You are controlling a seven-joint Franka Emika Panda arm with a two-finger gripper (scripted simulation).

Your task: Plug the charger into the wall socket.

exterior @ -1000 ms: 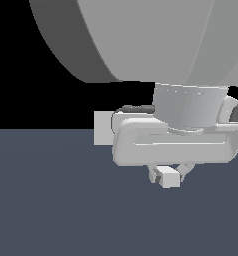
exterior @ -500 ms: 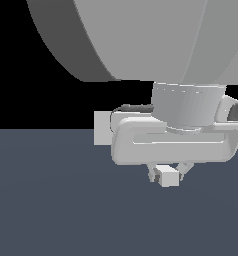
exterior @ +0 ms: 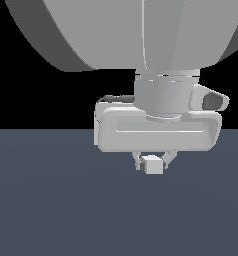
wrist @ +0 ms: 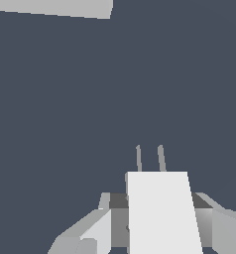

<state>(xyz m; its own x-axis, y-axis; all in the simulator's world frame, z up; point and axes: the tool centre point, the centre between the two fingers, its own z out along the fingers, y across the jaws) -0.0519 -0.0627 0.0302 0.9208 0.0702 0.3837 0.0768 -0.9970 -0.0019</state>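
My gripper (exterior: 153, 161) hangs low over the dark floor and is shut on the charger (exterior: 153, 165), a small white block held between the two fingers. In the wrist view the charger (wrist: 162, 213) fills the space between the fingers (wrist: 88, 233), with its two thin prongs (wrist: 149, 158) pointing away from the hand. The wall socket shows in the wrist view only as a strip of pale panel (wrist: 50, 7) at the picture's edge, well apart from the prongs. In the exterior view the hand hides the socket almost wholly.
The arm's large grey link (exterior: 141, 30) fills the upper part of the exterior view. The dark blue-grey floor (exterior: 51, 210) spreads around the hand, with black background above it.
The hand with the charger has moved toward the exterior view's left. The white socket panel that showed beside the hand is now covered by it.
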